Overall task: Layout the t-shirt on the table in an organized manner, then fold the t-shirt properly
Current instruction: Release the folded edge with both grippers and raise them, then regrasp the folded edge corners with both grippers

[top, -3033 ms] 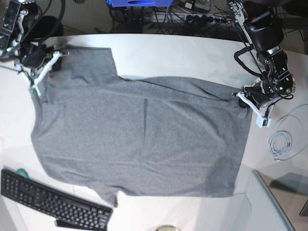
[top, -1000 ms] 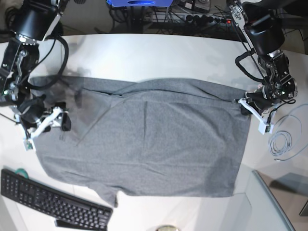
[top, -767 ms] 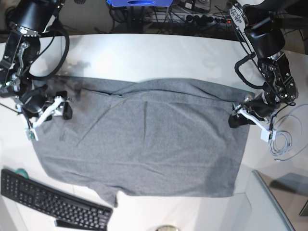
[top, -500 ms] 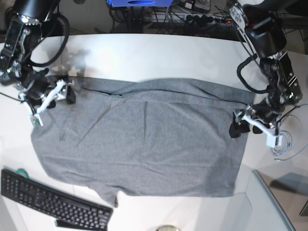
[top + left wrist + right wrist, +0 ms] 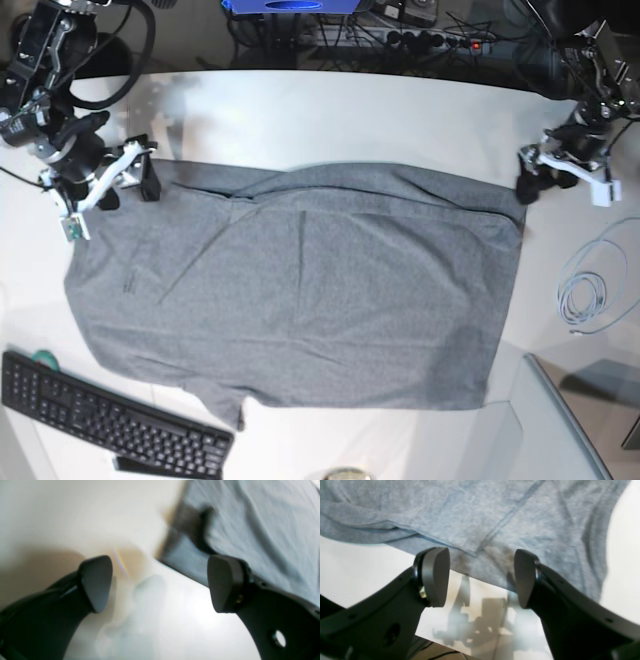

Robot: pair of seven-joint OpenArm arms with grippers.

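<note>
The grey t-shirt [image 5: 300,290] lies spread flat on the white table [image 5: 330,115], its far long edge folded over toward the middle. My left gripper [image 5: 560,178] is open and empty, just off the shirt's far right corner; in the left wrist view its jaws [image 5: 160,582] stand wide apart over bare table, with the shirt [image 5: 255,527] ahead to the right. My right gripper [image 5: 110,195] is open and empty at the shirt's far left corner. In the right wrist view it [image 5: 480,577] hovers over the shirt's edge [image 5: 495,525].
A black keyboard [image 5: 110,420] lies at the near left edge. A coiled white cable [image 5: 585,300] lies right of the shirt. A grey slanted panel [image 5: 575,420] stands at the near right corner. Cables and a power strip [image 5: 420,40] run behind the table.
The right gripper moved toward the front and a little to the right. The left gripper left the shirt's right edge and swung back and to the right. The shirt's far left part has been drawn toward the front.
</note>
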